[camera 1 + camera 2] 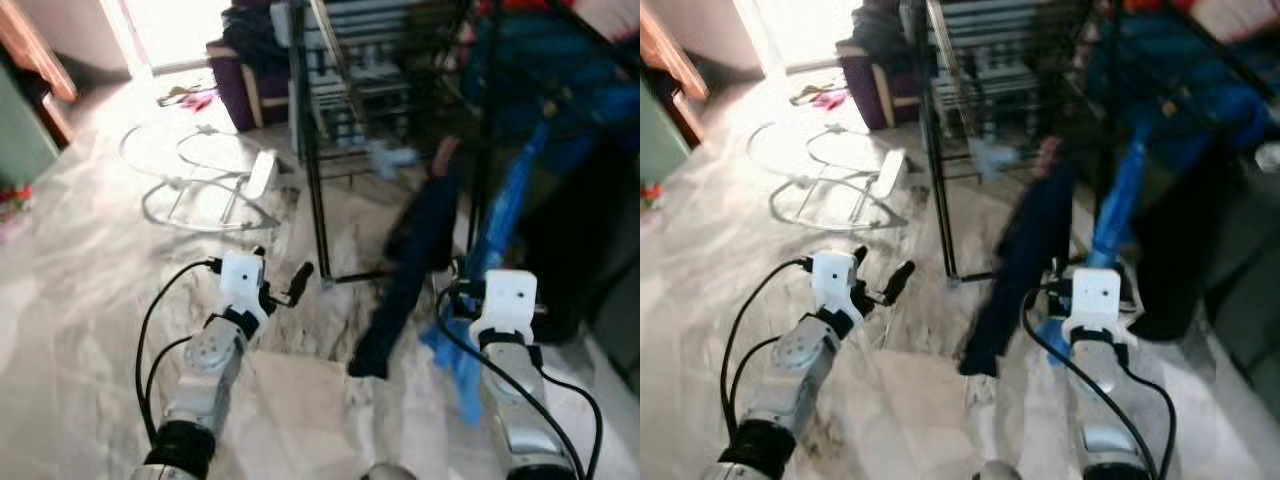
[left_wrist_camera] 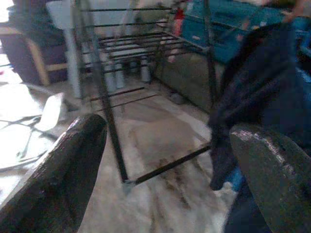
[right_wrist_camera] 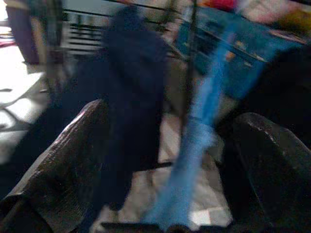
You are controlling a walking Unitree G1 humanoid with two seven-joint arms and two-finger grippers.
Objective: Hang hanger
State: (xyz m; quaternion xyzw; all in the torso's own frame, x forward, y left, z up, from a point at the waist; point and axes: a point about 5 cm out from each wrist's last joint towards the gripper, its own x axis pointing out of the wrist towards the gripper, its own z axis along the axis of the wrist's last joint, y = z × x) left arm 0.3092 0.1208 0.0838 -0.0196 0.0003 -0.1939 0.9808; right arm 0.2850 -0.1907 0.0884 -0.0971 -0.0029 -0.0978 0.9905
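A black metal drying rack (image 1: 315,180) stands ahead on the marble floor. A dark navy garment (image 1: 415,260) hangs from it down to the floor, and a bright blue cloth (image 1: 500,220) hangs beside that on the right. My left gripper (image 1: 280,275) is held out low in front of the rack's near leg; its fingers (image 2: 73,160) are wide apart with nothing between them. My right gripper (image 3: 170,136) is raised just before the blue cloth and the navy garment (image 3: 131,82), open and empty. The frames are blurred.
A white wire frame (image 1: 200,185) lies on the floor to the left of the rack. A purple seat (image 1: 245,85) and pink items (image 1: 190,98) are at the back. A teal-covered piece of furniture (image 2: 228,24) stands behind the rack. A green cabinet (image 1: 20,140) is far left.
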